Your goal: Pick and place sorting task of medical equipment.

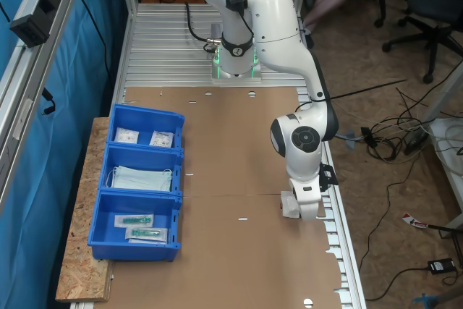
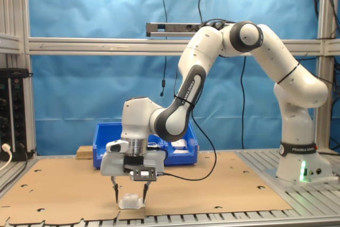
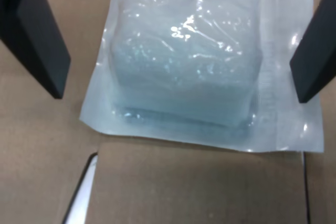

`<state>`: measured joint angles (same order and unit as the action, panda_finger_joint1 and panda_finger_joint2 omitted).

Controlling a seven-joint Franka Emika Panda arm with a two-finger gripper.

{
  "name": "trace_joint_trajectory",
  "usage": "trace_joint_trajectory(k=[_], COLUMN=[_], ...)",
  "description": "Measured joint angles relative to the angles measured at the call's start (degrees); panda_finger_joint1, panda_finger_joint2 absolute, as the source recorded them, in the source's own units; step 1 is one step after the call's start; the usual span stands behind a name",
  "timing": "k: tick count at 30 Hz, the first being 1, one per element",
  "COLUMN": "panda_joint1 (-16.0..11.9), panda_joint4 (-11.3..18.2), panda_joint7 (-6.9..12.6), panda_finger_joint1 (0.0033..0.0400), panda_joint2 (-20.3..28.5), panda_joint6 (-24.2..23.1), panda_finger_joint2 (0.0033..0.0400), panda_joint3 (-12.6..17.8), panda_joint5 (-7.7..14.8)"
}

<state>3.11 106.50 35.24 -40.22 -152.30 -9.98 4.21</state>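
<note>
Cardboard tabletop [image 2: 64, 190] — unlabelled white packet [image 3: 189, 61] between spread jaws.

We see a brown cardboard sheet [image 1: 239, 150] covering the table, dotted with small cut-outs; at the first exterior view's left, three blue bins [image 1: 141, 182] stand in a row on a chipboard slab [image 1: 79, 251]; the farthest holds two small white packets [image 1: 143, 137]; the middle one holds a pale blue face mask [image 1: 143, 178]; the nearest holds long clear packets with teal-green items [image 1: 141, 226]; blue curtains [image 2: 106, 73] hang behind; an office chair [image 1: 427, 5] and cables [image 1: 394, 135] sit on the floor.
</note>
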Motion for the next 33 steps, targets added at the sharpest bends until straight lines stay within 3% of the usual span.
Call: trace_joint_trajectory(k=[7, 33], panda_joint1=[0.0, 0.0], panda_joint4=[0.0, 0.0], panda_joint7=[1.75, 4.9], panda_finger_joint1=[0.04, 0.04], panda_joint2=[0.0, 0.0], panda_joint6=[-0.55, -1.02], panda_finger_joint2=[0.04, 0.04], panda_joint3=[0.0, 0.14], panda_joint5=[0.0, 0.0])
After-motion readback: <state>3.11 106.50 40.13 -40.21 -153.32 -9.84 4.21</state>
